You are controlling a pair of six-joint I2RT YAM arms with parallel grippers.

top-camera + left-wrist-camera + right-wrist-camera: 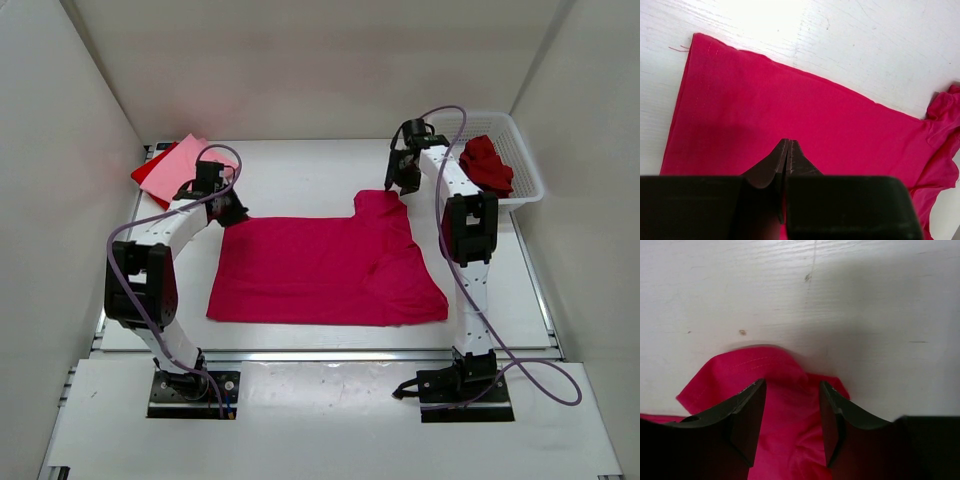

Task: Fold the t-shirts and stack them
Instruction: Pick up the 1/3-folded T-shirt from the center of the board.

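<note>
A magenta t-shirt [325, 270] lies spread flat in the middle of the table, with one sleeve [382, 207] pointing to the far side. My left gripper [228, 210] is shut at the shirt's far left corner; in the left wrist view its tips [787, 142] meet over smooth magenta cloth [790, 100], with no fold showing between them. My right gripper [400, 185] stands open astride the rumpled sleeve [760, 365], its jaws [792, 390] apart with cloth lying loose between them. A light pink t-shirt [188, 160] lies folded on a bright red one [148, 176] at the far left. A dark red t-shirt [487, 165] sits bunched in the basket.
The white plastic lattice basket [528, 160] stands at the far right, close beside my right arm. White walls enclose the table on three sides. Purple cables loop off both arms.
</note>
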